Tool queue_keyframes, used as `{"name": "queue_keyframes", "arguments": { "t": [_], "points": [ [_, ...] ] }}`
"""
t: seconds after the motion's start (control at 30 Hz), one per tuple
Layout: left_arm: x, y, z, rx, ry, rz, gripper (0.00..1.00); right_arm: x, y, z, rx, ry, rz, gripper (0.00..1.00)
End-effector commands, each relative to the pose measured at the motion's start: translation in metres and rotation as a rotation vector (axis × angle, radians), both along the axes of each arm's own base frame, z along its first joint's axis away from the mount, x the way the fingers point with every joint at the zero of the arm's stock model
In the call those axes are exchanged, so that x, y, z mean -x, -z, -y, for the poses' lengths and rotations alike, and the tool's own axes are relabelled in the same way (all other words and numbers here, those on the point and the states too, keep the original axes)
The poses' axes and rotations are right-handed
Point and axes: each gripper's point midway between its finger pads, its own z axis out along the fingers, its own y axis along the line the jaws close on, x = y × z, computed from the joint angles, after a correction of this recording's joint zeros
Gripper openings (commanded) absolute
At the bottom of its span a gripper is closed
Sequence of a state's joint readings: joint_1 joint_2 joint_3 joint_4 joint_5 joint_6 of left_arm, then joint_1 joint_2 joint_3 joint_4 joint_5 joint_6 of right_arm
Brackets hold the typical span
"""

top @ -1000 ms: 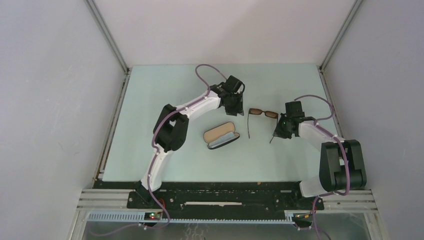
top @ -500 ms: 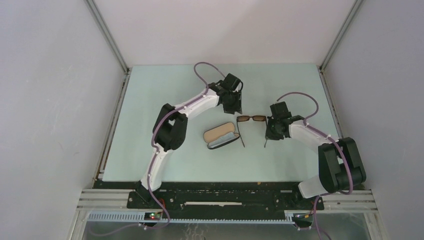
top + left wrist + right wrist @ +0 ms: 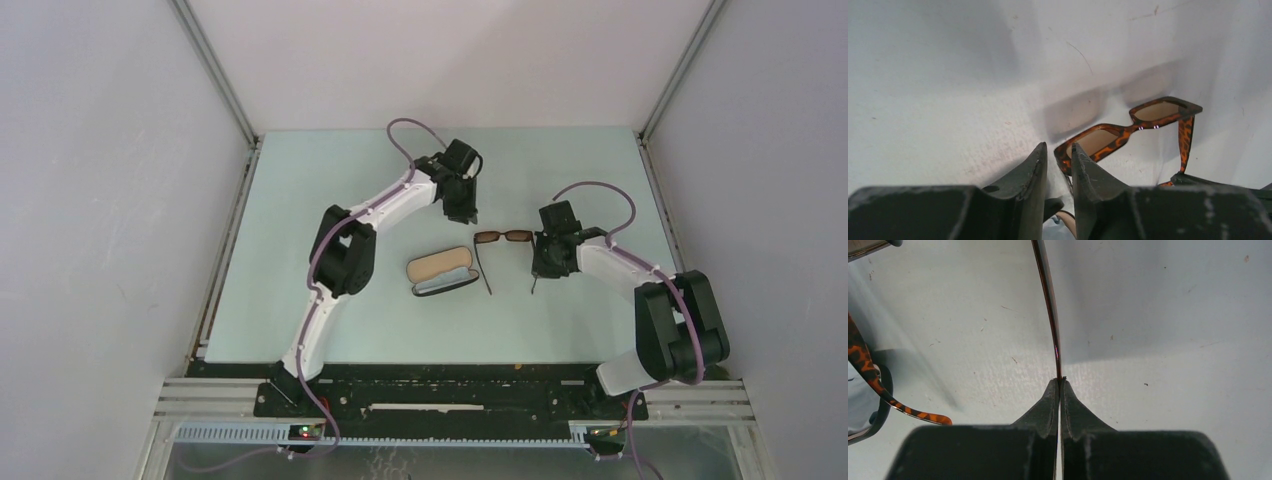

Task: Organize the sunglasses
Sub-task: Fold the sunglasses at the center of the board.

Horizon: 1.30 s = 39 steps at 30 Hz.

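Note:
The brown tortoise-framed sunglasses [image 3: 503,237] sit unfolded on the table, lenses toward the back, both temple arms pointing at me. My right gripper [image 3: 541,267] is shut on the thin right temple arm [image 3: 1049,305], pinched at the fingertips [image 3: 1060,381]. My left gripper [image 3: 468,214] hovers just behind the frame's left corner. In the left wrist view its jaws [image 3: 1058,149] stand a narrow gap apart with nothing held, and the sunglasses [image 3: 1128,131] lie just beyond the tips.
The oblong black case with tan lining [image 3: 443,270] lies open just left of the sunglasses' left temple arm. Grey walls enclose the pale green table [image 3: 330,200] on three sides.
My right gripper has dragged the sunglasses leftward, closer to the case, mostly in the first half second. My left gripper has drawn back a little toward the rear left.

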State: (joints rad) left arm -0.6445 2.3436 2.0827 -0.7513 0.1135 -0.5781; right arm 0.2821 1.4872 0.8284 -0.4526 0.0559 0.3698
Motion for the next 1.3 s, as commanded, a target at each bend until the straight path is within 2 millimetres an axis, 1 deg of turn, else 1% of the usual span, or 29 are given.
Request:
{"name": "queue_keyframes", "arguments": {
  "t": [0.0, 0.13, 0.2, 0.37, 0.57, 0.7, 0.83, 0.9, 1.07, 1.2, 1.27],
  "points": [
    [0.007, -0.011, 0.014, 0.018, 0.056, 0.019, 0.29, -0.009, -0.008, 0.002, 0.025, -0.007, 0.022, 0.00],
    [0.012, 0.000, 0.017, 0.005, 0.065, -0.013, 0.27, -0.010, -0.010, 0.002, 0.024, -0.006, 0.026, 0.00],
    [0.019, 0.002, 0.020, 0.017, 0.080, -0.039, 0.25, -0.010, -0.012, 0.002, 0.022, -0.005, 0.030, 0.00],
    [0.034, 0.000, 0.026, 0.015, 0.102, -0.055, 0.25, -0.013, -0.015, 0.000, 0.015, -0.001, 0.037, 0.00],
    [0.041, 0.001, 0.031, 0.026, 0.109, -0.062, 0.24, -0.015, -0.016, -0.002, 0.004, 0.012, 0.038, 0.00],
    [0.053, 0.000, 0.037, 0.028, 0.132, -0.077, 0.24, -0.019, -0.020, -0.003, -0.020, 0.072, 0.043, 0.00],
    [0.069, 0.003, 0.044, 0.031, 0.156, -0.103, 0.24, -0.024, -0.021, -0.004, -0.048, 0.144, 0.043, 0.00],
    [0.076, 0.007, 0.049, 0.030, 0.169, -0.118, 0.24, -0.027, -0.021, -0.008, -0.074, 0.168, 0.044, 0.00],
    [0.091, 0.014, 0.065, 0.047, 0.196, -0.143, 0.24, -0.033, -0.022, -0.024, -0.137, 0.187, 0.040, 0.00],
    [0.101, 0.011, 0.080, 0.105, 0.229, -0.162, 0.24, -0.039, -0.024, -0.040, -0.183, 0.190, 0.033, 0.00],
    [0.102, 0.012, 0.081, 0.107, 0.232, -0.162, 0.24, -0.042, -0.024, -0.047, -0.209, 0.195, 0.025, 0.00]
  ]
}}
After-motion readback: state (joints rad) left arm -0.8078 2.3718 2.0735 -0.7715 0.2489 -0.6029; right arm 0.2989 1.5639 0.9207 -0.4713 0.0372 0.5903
